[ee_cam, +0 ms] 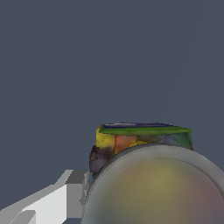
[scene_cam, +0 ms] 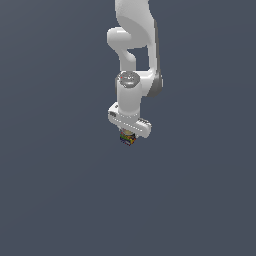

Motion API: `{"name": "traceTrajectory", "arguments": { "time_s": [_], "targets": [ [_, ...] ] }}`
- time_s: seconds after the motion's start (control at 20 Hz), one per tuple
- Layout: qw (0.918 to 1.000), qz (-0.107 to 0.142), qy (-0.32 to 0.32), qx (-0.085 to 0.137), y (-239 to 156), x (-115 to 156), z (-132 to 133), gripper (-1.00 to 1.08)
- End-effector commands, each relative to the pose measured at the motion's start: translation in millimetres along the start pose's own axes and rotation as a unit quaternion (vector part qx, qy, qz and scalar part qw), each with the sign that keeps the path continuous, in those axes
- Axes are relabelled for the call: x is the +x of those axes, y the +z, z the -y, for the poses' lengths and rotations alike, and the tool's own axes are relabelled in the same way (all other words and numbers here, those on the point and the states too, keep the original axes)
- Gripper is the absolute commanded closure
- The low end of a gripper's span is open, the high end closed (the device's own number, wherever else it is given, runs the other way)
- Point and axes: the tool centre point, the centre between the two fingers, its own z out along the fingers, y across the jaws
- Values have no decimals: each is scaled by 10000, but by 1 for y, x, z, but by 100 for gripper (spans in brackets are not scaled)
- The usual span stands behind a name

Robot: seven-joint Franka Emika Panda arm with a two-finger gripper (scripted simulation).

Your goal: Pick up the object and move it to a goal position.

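Could not tell how wide the gripper (scene_cam: 128,134) stood, fingers mostly hidden. One white finger (ee_cam: 57,201) just beside the object (ee_cam: 131,142). Object (scene_cam: 128,138) tucked right under the white hand, against plain grey. Arm (scene_cam: 134,55) straight above.

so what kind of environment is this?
Most likely a bare simulator scene, not a real workspace: flat, uniform grey-blue ground, no furniture or walls, just a smooth white arm with its gripper at a small multicoloured object.
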Motion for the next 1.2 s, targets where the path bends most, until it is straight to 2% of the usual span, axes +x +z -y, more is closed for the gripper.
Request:
{"name": "traceTrajectory", "arguments": {
  "time_s": [0.0,0.65,0.9,1.15],
  "targets": [
    [10000,-18,-2,8,-17,-13,10,108],
    [10000,-26,1,-2,-108,-91,64,108],
    [10000,-24,1,0,-130,-108,77,108],
    [10000,-21,1,2,-138,-114,83,108]
  ]
}}
